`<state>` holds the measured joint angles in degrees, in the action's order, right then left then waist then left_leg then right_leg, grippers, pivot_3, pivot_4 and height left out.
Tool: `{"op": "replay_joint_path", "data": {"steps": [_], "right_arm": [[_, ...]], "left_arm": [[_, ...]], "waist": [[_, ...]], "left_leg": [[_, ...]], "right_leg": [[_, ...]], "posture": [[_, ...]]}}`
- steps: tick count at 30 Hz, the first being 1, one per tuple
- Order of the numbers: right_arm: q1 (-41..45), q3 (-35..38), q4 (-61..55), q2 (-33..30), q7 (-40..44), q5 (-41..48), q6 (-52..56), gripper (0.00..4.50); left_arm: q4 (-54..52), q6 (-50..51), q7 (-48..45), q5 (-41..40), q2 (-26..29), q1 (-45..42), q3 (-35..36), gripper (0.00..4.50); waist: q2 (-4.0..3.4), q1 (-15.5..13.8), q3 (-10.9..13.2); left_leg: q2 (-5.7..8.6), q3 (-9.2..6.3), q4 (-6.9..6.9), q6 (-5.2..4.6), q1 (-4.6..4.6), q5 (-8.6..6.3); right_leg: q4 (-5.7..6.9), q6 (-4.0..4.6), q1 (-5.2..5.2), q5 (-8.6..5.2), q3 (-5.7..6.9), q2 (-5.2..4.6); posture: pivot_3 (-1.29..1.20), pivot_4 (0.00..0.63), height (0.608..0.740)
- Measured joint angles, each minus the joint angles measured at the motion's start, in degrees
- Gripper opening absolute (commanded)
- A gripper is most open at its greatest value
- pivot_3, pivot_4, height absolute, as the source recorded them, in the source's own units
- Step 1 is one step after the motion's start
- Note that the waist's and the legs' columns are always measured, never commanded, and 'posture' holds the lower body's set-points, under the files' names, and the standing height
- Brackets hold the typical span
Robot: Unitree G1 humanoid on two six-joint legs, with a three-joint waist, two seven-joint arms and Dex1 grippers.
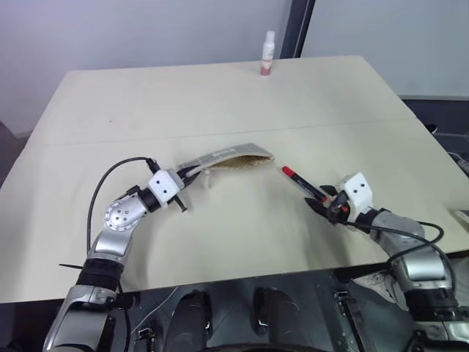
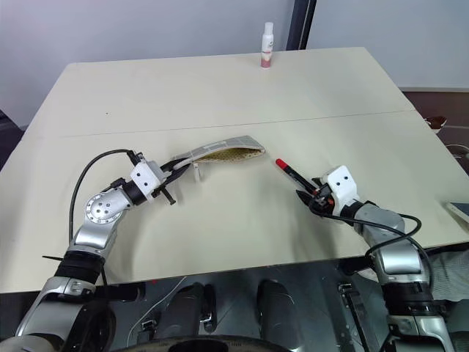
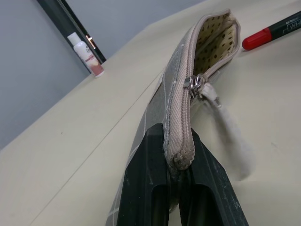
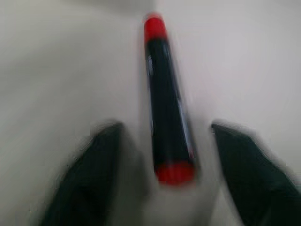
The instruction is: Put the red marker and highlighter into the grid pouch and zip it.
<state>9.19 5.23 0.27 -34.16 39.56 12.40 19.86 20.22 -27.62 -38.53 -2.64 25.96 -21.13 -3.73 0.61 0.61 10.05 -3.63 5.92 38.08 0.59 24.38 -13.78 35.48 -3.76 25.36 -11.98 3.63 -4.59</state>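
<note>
Red marker (image 4: 167, 127) on table between parted right pincer (image 4: 164, 188) fingers.

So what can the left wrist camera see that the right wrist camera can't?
Left wrist only: the pouch, pinched at its end by the left fingers, mouth open with a dotted lining, plus a bottle far back.
Right wrist only: the right fingers apart, either side of the marker.
Both: the marker lying on the table.

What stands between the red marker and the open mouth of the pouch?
Nothing visible. Bare table lies between the red marker and the open pouch, whose other end the left hand holds.
</note>
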Motion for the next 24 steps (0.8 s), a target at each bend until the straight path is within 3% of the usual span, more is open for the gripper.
{"op": "replay_joint_path", "data": {"steps": [2,3,13,19,24], "right_arm": [[0.05,0.15,-0.08,-0.03,0.87,0.74,0.23,0.50],[0.03,0.38,-0.25,-0.12,1.41,1.57,0.66,0.42],[-5.99,3.42,-16.66,-3.24,12.53,12.39,0.01,0.42],[-0.38,-4.75,-14.06,-2.65,10.23,4.70,-3.28,0.42],[4.49,-7.42,-6.11,-1.85,7.56,-1.12,-7.63,0.42]], "left_arm": [[0.00,-0.36,0.03,0.08,-0.06,0.02,0.01,0.00],[-0.01,-0.41,0.04,0.16,-0.06,0.03,0.01,0.00],[-0.87,-0.69,0.12,0.81,0.46,1.38,0.08,0.00],[-1.18,-0.61,0.36,0.96,-0.57,1.04,-0.14,0.00],[-1.37,-0.63,0.25,1.96,-0.29,0.87,-0.19,0.00]], "waist": [[0.00,-0.04,0.00],[0.00,-0.10,0.00],[0.00,-0.01,0.00],[0.00,0.00,0.00],[0.00,-0.13,0.00]], "left_leg": [[0.00,-0.01,0.00,0.00,0.00,0.00],[0.00,-0.02,0.00,0.00,0.00,0.00],[-0.03,-0.03,-0.02,0.00,0.00,-0.01],[-0.03,-0.02,0.00,0.00,0.00,-0.01],[0.00,0.01,-0.03,0.00,0.06,-0.01]], "right_leg": [[0.00,0.00,-0.01,0.00,0.00,0.00],[0.00,0.00,-0.01,0.00,0.01,0.00],[-0.01,-0.01,0.01,-0.01,0.01,0.03],[-0.03,0.05,0.03,0.02,0.01,0.02],[-0.09,0.03,0.05,0.01,0.01,0.01]], "posture": [[0.00,0.150,0.740],[0.00,0.150,0.740],[0.00,0.150,0.740],[0.00,0.150,0.740],[0.00,0.150,0.740]]}}
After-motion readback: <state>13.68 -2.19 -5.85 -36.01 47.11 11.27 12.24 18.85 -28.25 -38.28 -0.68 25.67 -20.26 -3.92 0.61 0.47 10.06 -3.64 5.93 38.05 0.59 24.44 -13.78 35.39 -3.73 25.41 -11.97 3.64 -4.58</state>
